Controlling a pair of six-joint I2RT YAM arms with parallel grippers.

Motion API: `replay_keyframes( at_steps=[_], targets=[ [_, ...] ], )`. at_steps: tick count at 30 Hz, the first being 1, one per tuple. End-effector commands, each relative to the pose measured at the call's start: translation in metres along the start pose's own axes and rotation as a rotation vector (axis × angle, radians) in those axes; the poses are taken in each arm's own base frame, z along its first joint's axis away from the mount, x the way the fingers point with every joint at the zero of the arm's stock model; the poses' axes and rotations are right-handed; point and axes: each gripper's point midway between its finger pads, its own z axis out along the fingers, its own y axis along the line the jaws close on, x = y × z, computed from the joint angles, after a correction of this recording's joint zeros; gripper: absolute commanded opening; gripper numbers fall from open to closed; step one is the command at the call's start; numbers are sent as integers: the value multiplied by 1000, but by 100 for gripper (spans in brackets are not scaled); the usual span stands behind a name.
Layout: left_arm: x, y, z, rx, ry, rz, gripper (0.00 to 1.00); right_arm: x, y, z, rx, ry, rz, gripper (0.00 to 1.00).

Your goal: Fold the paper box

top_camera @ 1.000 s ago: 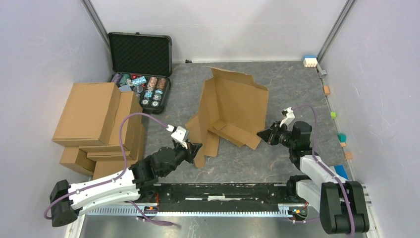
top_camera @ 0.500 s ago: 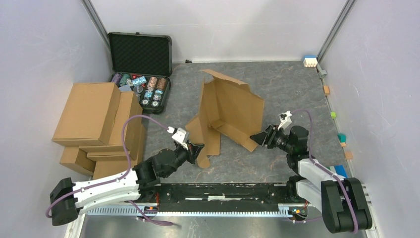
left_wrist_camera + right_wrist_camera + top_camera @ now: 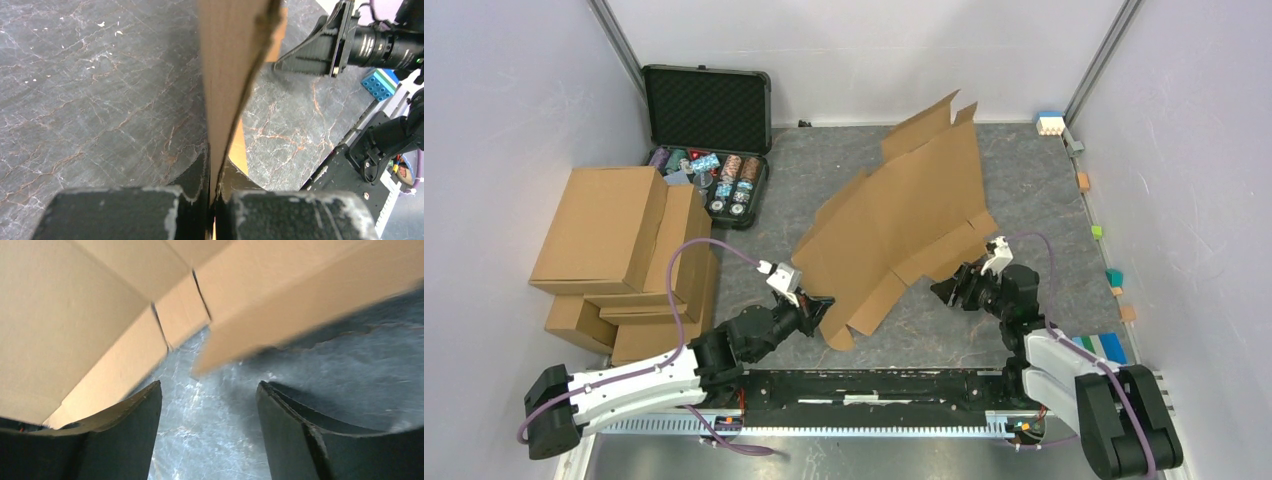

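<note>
Left fingers [image 3: 819,306] clamped on paper box [image 3: 904,210] edge, right fingers [image 3: 946,291] parted, empty, view blurred.

Top looks down; wrists close, share paper box [image 3: 894,220]

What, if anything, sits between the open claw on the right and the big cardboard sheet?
Nothing visible. The right gripper stands open just short of the paper box, with only bare table between them. The left gripper is clamped on the box's near corner.
</note>
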Motion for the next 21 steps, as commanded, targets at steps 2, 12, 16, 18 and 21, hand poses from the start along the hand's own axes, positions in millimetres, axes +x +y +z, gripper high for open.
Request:
replay_keyframes(
  at_steps=[2, 12, 16, 18, 21],
  targets=[
    [19, 2, -6, 6, 100, 57, 2, -39, -15, -3, 135, -127, -2, 76],
    [-6, 1, -2, -35, 165, 264, 2, -85, -44, -17, 281, -196, 10, 85],
    [-18, -2, 0, -37, 145, 299, 2, -61, -50, -10, 275, -103, 88, 76],
    [-27, -2, 0, -45, 130, 322, 2, -59, -56, -14, 307, -117, 86, 74],
    [-42, -2, 0, -66, 114, 372, 2, -59, -51, -17, 276, -164, 66, 74]
  ],
)
